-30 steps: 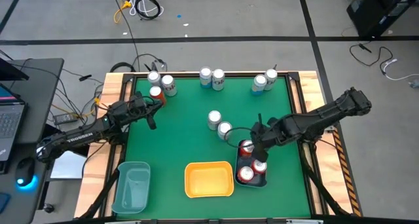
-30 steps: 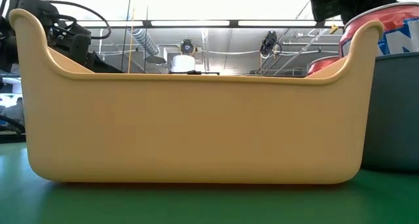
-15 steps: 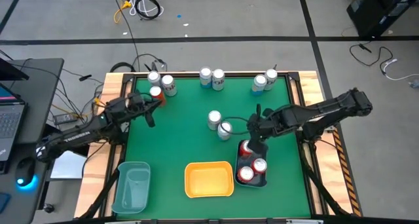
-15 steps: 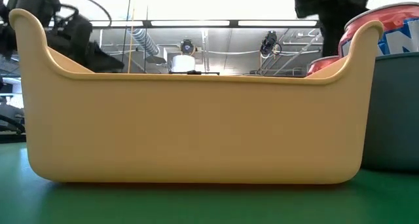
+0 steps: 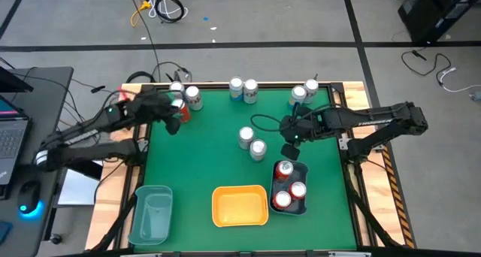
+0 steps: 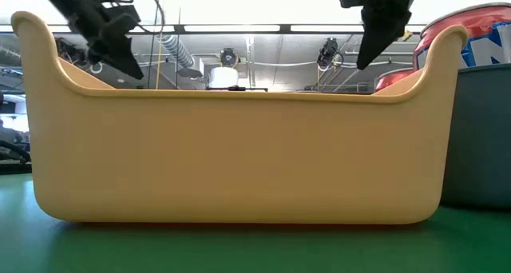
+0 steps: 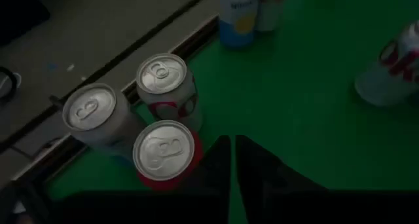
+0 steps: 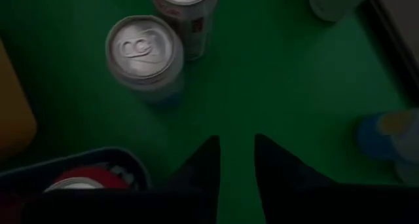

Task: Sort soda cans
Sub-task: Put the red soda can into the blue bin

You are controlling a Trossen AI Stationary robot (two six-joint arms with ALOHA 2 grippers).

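Silver soda cans stand along the far edge (image 5: pixel 250 92), (image 5: pixel 298 95), and two stand mid-table (image 5: pixel 246 137), (image 5: pixel 258 148). At the far left, a red can (image 7: pixel 163 152) stands upright beside two silver ones (image 7: pixel 162 80), (image 7: pixel 91 112). My left gripper (image 5: pixel 174 123) hovers above that red can, shut and with nothing in it (image 7: pixel 232 155). My right gripper (image 5: pixel 290 148) hangs open and empty (image 8: pixel 236 155) between the mid-table cans (image 8: pixel 144 50) and a dark bin (image 5: pixel 301 204) holding three red cans (image 5: pixel 283 169).
A yellow bin (image 5: pixel 240 206) and a teal bin (image 5: pixel 152 212) sit at the near edge, left of the dark bin. In the low view the yellow bin (image 6: pixel 239 153) fills the foreground. Wooden rails frame the green mat (image 5: pixel 210 152); cables lie beyond the table's far left corner.
My left gripper has risen beside the far-left cans and tipped from steeply down toward level. My right gripper has lifted off the dark bin and gone toward the far edge, swinging toward the mid-table cans. No can has moved.
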